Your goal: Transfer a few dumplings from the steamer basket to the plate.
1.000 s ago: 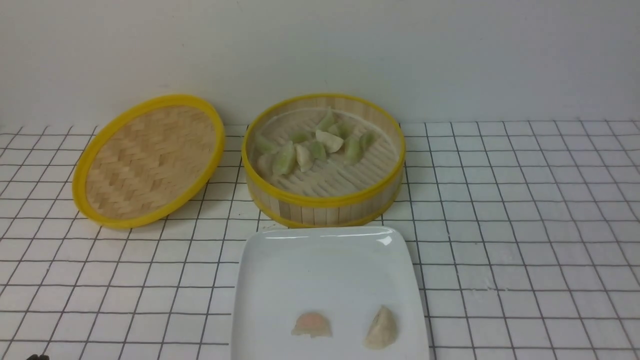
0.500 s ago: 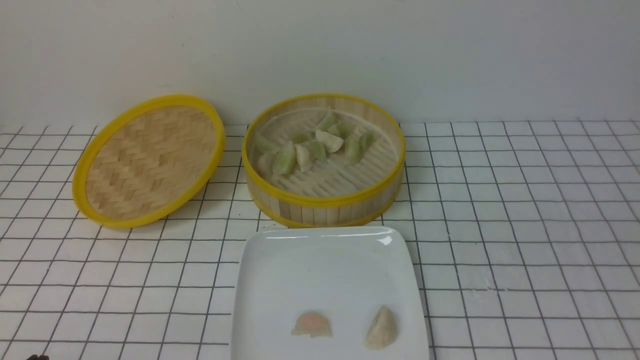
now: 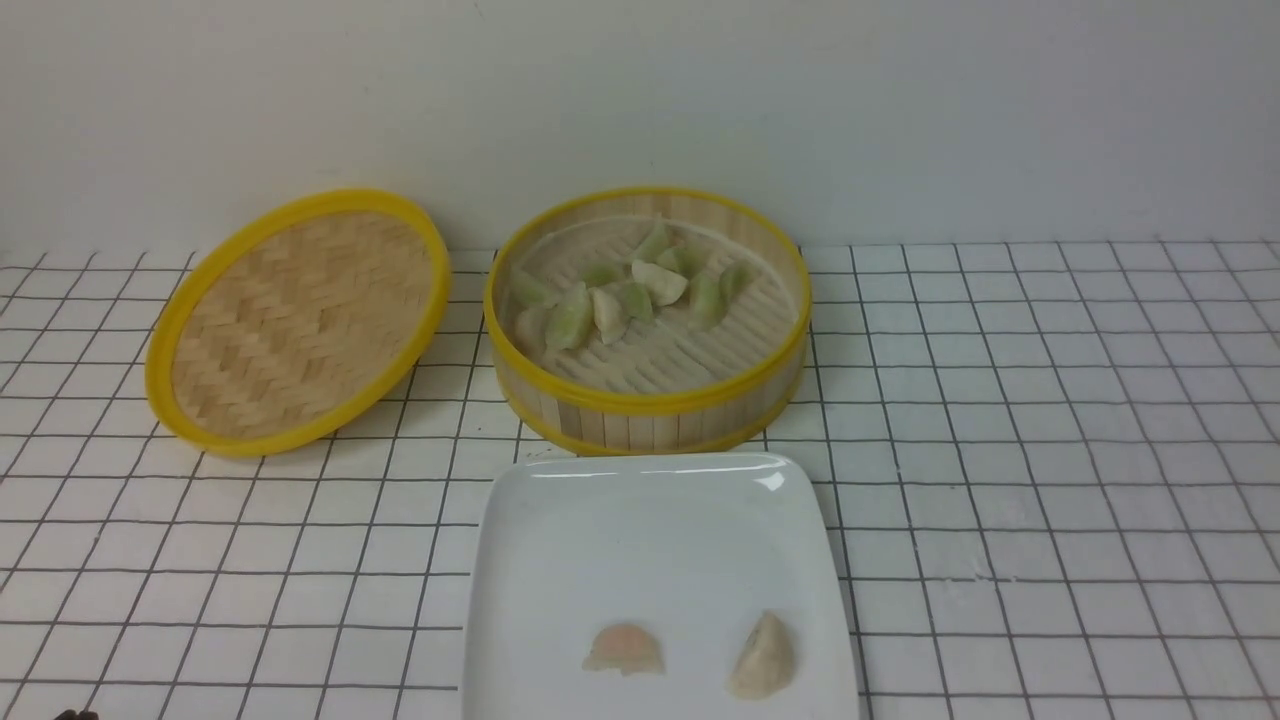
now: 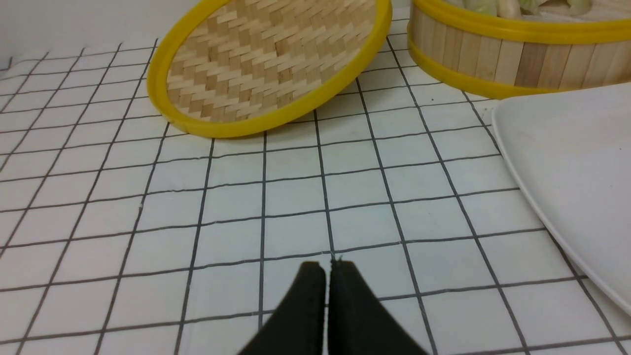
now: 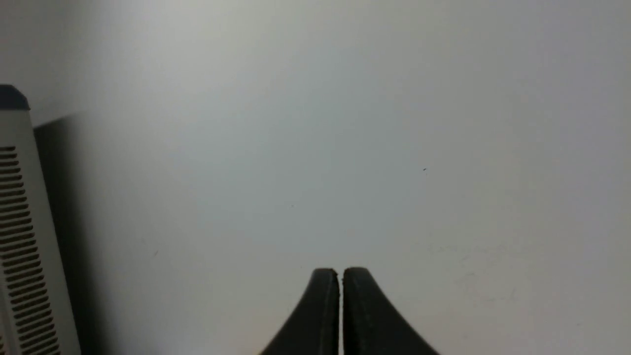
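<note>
On the tiled tabletop (image 3: 1050,450) to your left, the woven lid (image 3: 300,320) lies propped at a tilt, its far edge raised near the wall (image 3: 640,90), holding nothing. Just right of it, close beside but whether touching you cannot tell, stands the steamer basket (image 3: 645,405); a cluster of pale green and cream dumplings (image 3: 625,295) sits toward the back and left of its slatted floor, leaving the front of the floor bare. Directly in front of the basket you have the plate (image 3: 560,540), and on its near part lie two pieces well apart: a pinkish dumpling (image 3: 624,650) on the left and a cream-beige dumpling (image 3: 762,657) on the right.

Your left gripper (image 4: 328,266) hovers low over the tiles, left of the plate, its fingers pressed together on nothing. Your right gripper (image 5: 340,272) is likewise pressed together and empty, facing only a blank pale surface with a slotted grey panel (image 5: 22,246) at one edge.

Compared with a second ago, nothing has shifted: lid, basket, plate and every dumpling sit exactly where they were.
</note>
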